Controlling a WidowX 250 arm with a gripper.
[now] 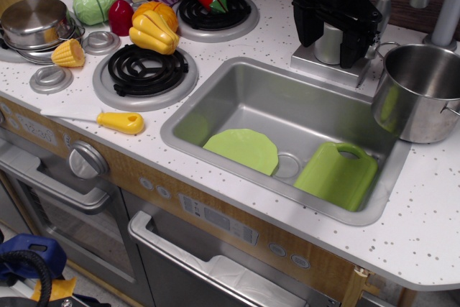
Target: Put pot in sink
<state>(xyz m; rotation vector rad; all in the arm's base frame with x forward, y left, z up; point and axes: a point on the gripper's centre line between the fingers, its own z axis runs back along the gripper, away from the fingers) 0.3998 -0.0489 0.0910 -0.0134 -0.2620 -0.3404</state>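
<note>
**Pot on counter, right of sink**

Pot (420,91): large, shiny steel, lidless, upright on the white speckled counter (424,213), its base overlapping the sink's right rim.

Sink (237,91): grey basin holding a green plate (243,150) at the left of the drain and a green cutting board (336,175) leaning at the right.

My jaws: black, hanging spread above the counter behind the sink, empty, left of the pot and apart from it.

Other stock: yellow-handled knife (121,122) by the front burner (145,71); toy vegetables at the back; a squat steel pot (34,22) at far left.
</note>
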